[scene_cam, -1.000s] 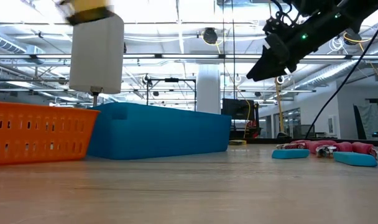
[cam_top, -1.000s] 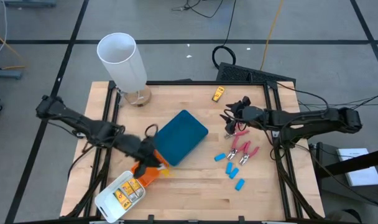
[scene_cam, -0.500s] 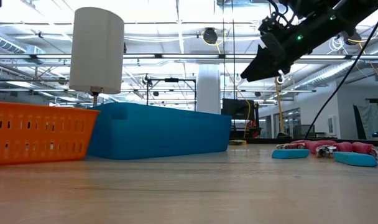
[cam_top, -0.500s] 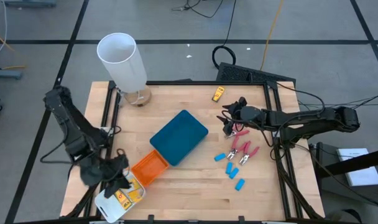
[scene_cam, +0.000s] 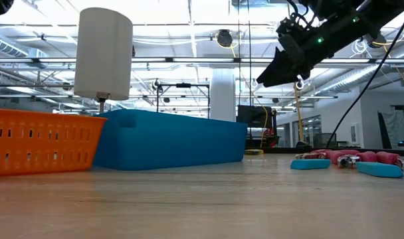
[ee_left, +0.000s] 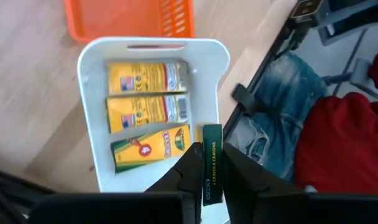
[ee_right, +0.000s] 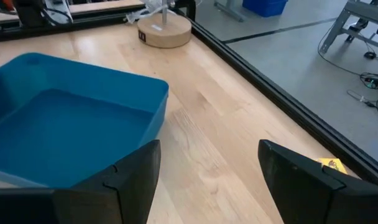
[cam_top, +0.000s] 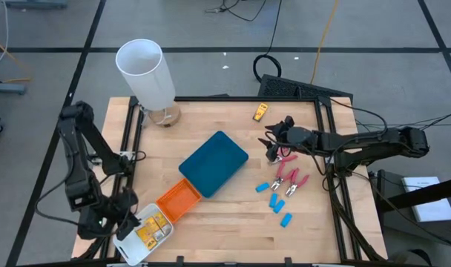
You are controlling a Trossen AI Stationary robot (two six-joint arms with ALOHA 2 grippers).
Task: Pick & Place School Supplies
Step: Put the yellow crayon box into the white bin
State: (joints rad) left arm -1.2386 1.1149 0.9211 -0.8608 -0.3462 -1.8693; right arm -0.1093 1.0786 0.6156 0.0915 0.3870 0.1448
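Note:
Three yellow crayon boxes (ee_left: 148, 78) lie flat in the white tray (cam_top: 129, 241) at the table's near left corner. My left gripper (ee_left: 211, 155) hangs over that tray's rim, shut on a fourth yellow crayon box (ee_left: 212, 140) that shows edge-on. Another yellow box (cam_top: 260, 112) lies near the far edge. Three pink-handled tools (cam_top: 290, 178) and several light-blue pieces (cam_top: 276, 200) lie on the right half. My right gripper (cam_top: 274, 144) hovers open just left of the pink tools, above the table (scene_cam: 282, 63). My left gripper pinches the yellow crayon box between its two fingers (ee_left: 190, 163), which press on the two broad faces. The dark narrow edge (ee_left: 212, 174) faces the wrist camera. The fingers point down from above. The box is lifted clear over the white tray's rim (ee_left: 221, 93).
The teal tray (cam_top: 213, 163) sits mid-table with the orange tray (cam_top: 178, 200) against its near left corner. The tall white cylinder (cam_top: 145, 73) stands on a wooden base at the far left. A person's jeans (ee_left: 282, 99) show past the table's near left edge.
My left gripper has swung from beside the teal and orange trays toward the table's near left corner, carrying the yellow crayon box, and now hangs over the white tray. My right gripper has stayed open above the pink tools.

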